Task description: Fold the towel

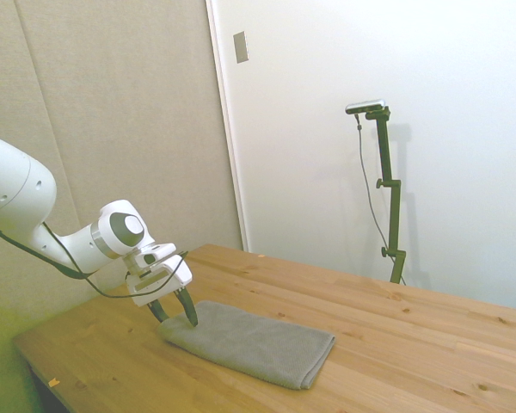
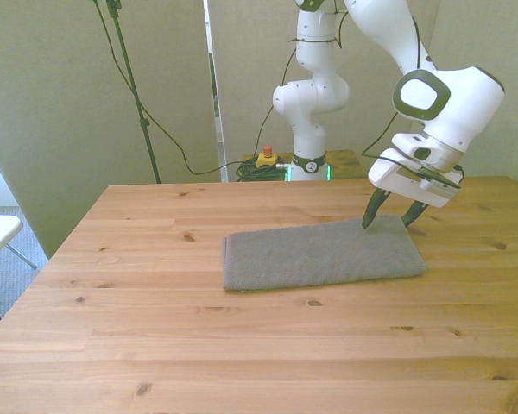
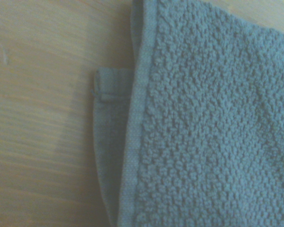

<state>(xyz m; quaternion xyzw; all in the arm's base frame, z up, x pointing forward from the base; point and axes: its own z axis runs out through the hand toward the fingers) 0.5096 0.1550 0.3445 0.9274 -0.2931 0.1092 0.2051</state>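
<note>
My gripper [image 2: 391, 217] is down at the towel's [image 2: 321, 253] short end on the front view's right, dark fingers [image 1: 189, 308] spread apart with nothing between them, tips at or just above the cloth; I can't tell whether they touch it. The towel lies flat and already doubled on the wooden table [image 2: 242, 345], running lengthwise across it, its other end well apart from the arm. From the wrist camera I see the hemmed edge [image 3: 135, 142] of the top layer with a lower layer [image 3: 106, 142] peeking out past it. My worry is that the fingers close on only the top layer, or slide off the rounded edge, so the lift peels the layers apart and the fold lands crooked.
</note>
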